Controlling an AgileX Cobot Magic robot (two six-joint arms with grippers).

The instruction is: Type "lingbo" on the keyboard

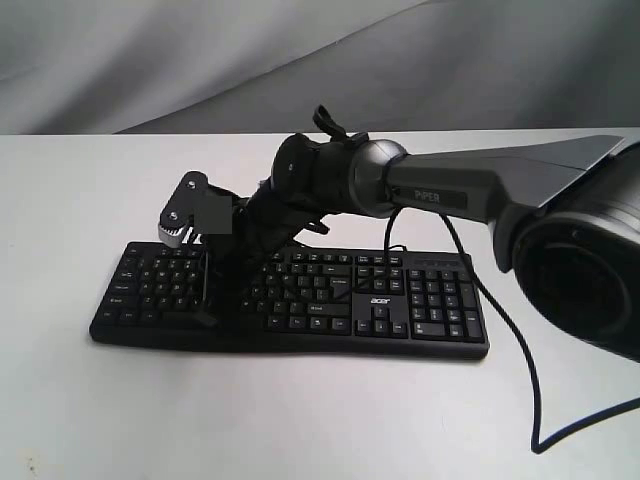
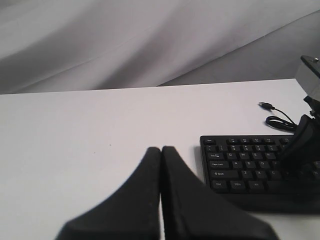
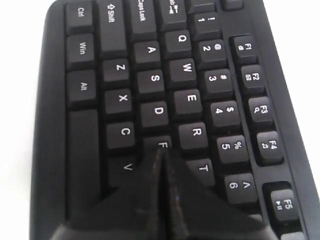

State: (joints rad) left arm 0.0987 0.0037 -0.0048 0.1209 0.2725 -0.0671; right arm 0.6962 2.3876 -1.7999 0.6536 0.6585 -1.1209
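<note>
The black keyboard with its white acer logo lies across the middle of the white table. My right gripper reaches across from the right and is over the keyboard's left half. In the right wrist view its fingers are pressed together, and the right gripper has its tip at the F key, beside V and T. I cannot tell whether it touches the key. My left gripper is shut on nothing and hangs over bare table off the keyboard's Ctrl and Shift end. It is out of the exterior view.
The keyboard's thin USB cable lies coiled on the table behind it, plug loose. A thicker black cable loops down from the right arm across the table at the right. A grey cloth backdrop stands behind the table.
</note>
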